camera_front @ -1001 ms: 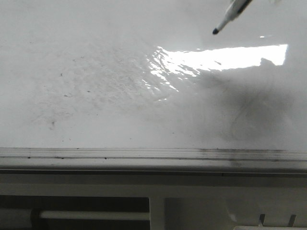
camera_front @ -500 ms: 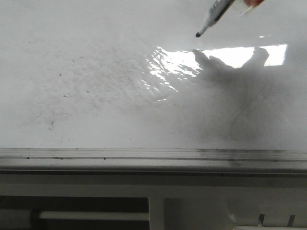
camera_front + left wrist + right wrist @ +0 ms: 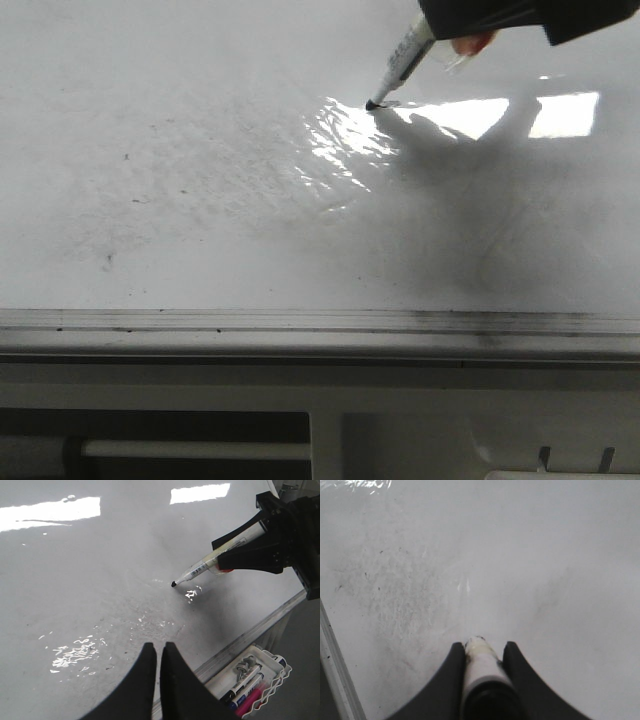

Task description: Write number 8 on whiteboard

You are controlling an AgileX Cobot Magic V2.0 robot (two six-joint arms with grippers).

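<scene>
The glossy whiteboard [image 3: 200, 200] fills the front view, with grey smudges and a metal edge strip. My right gripper [image 3: 470, 25] is at the top right, shut on a white marker [image 3: 405, 50]. The marker's black tip [image 3: 374, 104] is at or just above the board, beside a short dark mark. In the left wrist view the right gripper [image 3: 235, 555] holds the marker [image 3: 200, 571] slanted down to the board [image 3: 90, 580]. In the right wrist view the marker [image 3: 482, 670] sits between the fingers. My left gripper [image 3: 159, 650] is shut and empty above the board. No number 8 shows.
A white tray [image 3: 272, 667] with several markers hangs below the board's metal edge [image 3: 250, 635]. A white panel with slots [image 3: 400, 440] lies under the front edge strip [image 3: 300, 322]. Bright glare [image 3: 450, 120] lies on the board.
My right gripper has moved down and to the left with the marker. The tip has come from above the board down to its surface near the glare.
</scene>
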